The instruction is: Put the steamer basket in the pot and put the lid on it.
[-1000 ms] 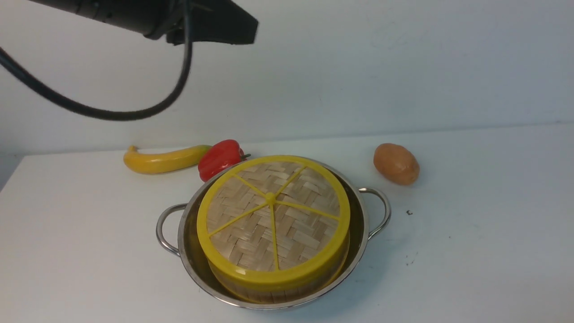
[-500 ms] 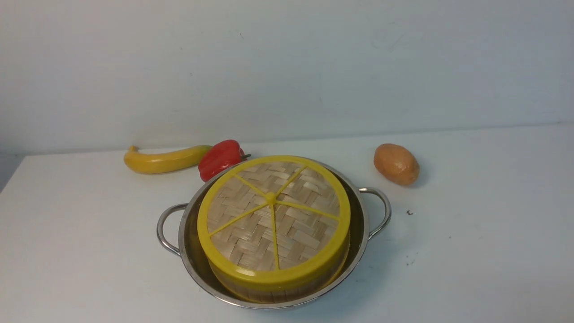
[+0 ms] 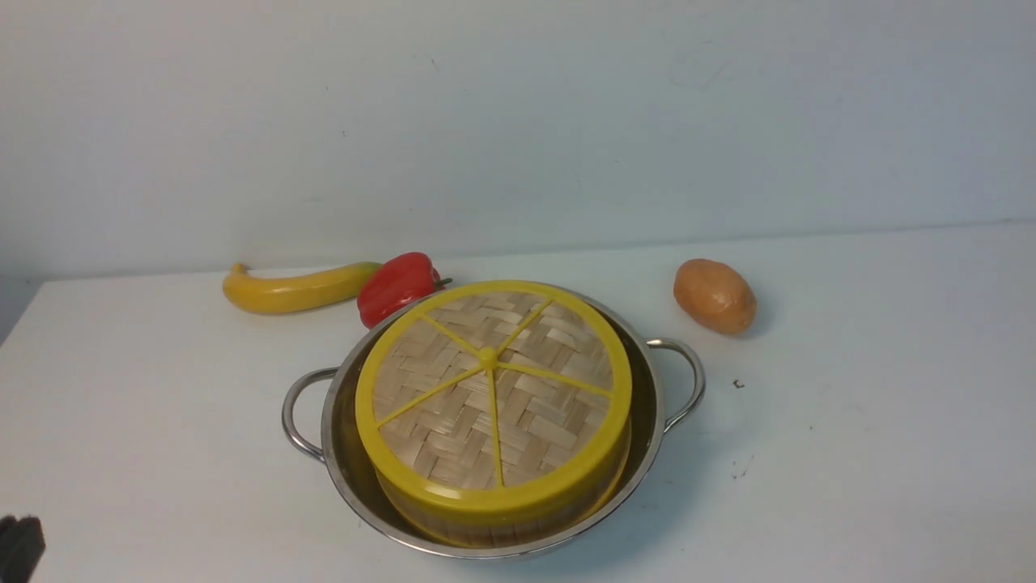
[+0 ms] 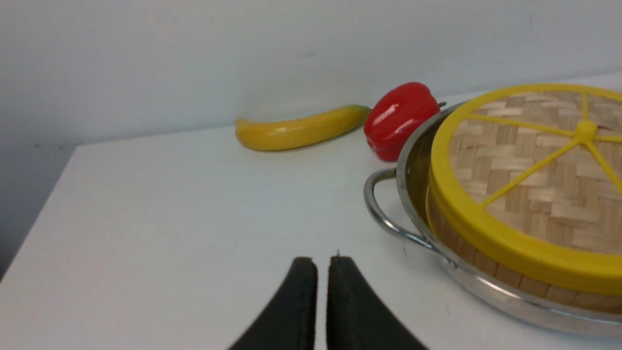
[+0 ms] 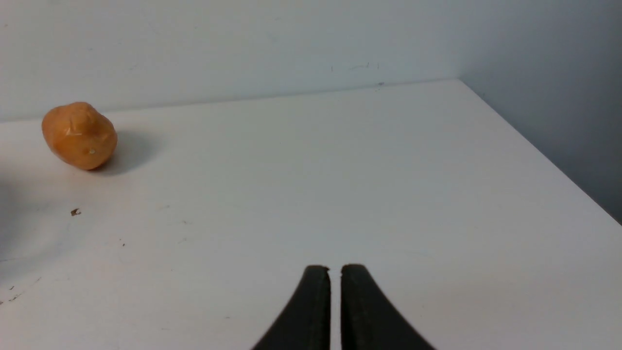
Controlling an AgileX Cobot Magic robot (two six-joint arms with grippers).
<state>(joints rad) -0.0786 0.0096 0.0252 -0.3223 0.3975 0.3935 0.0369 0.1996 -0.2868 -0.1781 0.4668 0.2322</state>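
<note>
Since 1.0 s ago the left arm has left upper left of the front view; only a dark tip of it shows at lower left. Left gripper (image 4: 320, 265) and right gripper (image 5: 335, 272): jaws closed, empty. Lid (image 3: 494, 397) sits on basket (image 3: 486, 526), basket inside pot (image 3: 647, 437), frame centre. Judged: task complete, left arm still withdrawing, right arm still. No brands, labels or writing readable.
</note>
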